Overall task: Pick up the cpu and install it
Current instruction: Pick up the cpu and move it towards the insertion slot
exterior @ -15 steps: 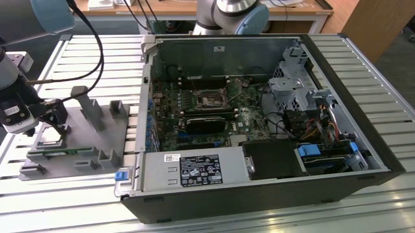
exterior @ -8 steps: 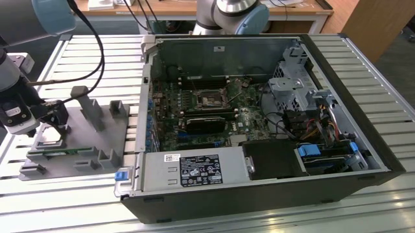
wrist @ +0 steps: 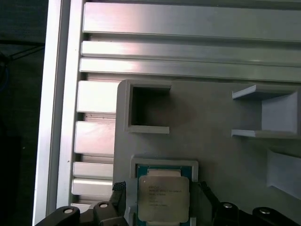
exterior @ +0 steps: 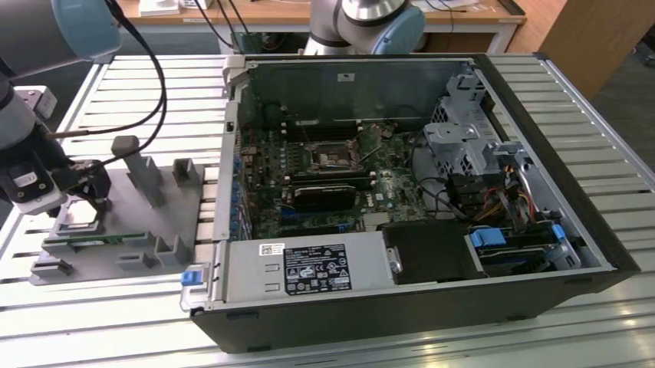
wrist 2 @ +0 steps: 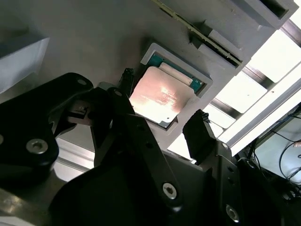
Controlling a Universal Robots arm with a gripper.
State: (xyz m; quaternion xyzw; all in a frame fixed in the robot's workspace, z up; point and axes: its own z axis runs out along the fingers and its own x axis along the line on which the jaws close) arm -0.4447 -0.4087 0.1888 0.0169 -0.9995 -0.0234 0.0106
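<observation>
Metal, silver-grey and smooth with a soft sheen, caps the cpu (wrist: 163, 197), a small flat square with clipped corners. A green board edge frames it in both wrist views. It lies flat in a shallow square pocket with a raised lip, moulded into the grey tray (wrist: 211, 117), which is matte and plastic-looking. The tray also carries an empty square well and several upright, block-shaped holders.

The gripper (wrist 2: 162, 100) hangs directly over the chip. Its black, angular fingers (wrist 2: 200, 134) are spread apart, one on each side of the pocket. A gap shows between each tip and the cpu, so nothing is gripped and the chip is not lifted.

In the exterior view the tray sits toward nine o'clock, on a worktop (exterior: 103, 322) of ribbed, pale aluminium slats. A thin green memory stick (exterior: 87, 239) stands on edge in a slot just on the six o'clock side of the chip's pocket.

At three o'clock from the tray, just beside it, lies the computer case (exterior: 409, 326). It is a black box resting on its side with its panel off. Inside it are a green motherboard (exterior: 307, 184), the dark square socket (exterior: 333, 157) with a metal bracket near the centre, and a bare steel power supply (exterior: 307, 268) at six o'clock. A tangle of coloured cables sits toward four o'clock.
</observation>
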